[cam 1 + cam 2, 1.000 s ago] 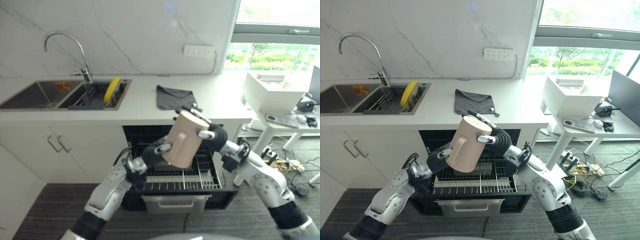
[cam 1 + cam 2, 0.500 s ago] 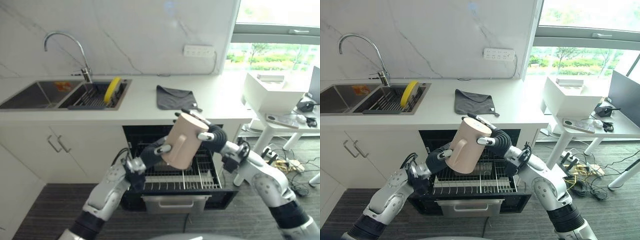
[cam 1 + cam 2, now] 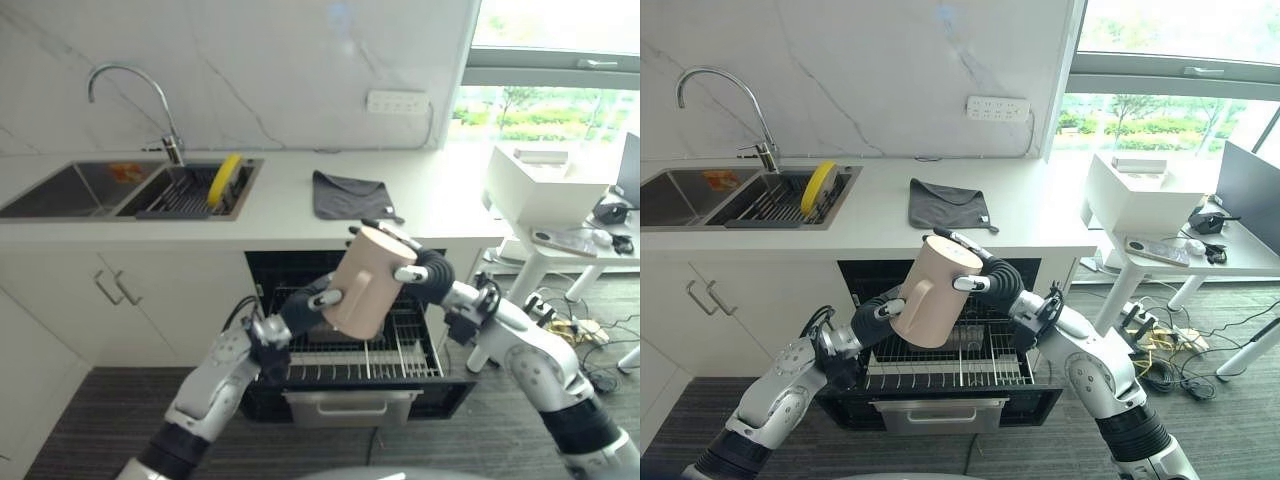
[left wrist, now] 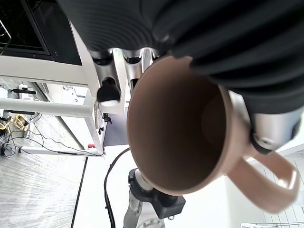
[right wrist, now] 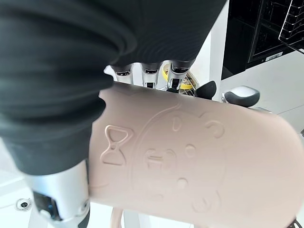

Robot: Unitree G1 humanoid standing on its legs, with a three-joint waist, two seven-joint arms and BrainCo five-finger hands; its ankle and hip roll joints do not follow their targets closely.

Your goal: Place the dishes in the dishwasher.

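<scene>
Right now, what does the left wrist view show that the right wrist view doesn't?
The left wrist view looks into the pink mug's open mouth and hollow inside, with its handle sticking out beside the left hand. The right wrist view instead shows the mug's outer wall with raised bow and face shapes, under the right hand. Both views show the same mug, held between the two hands.
</scene>
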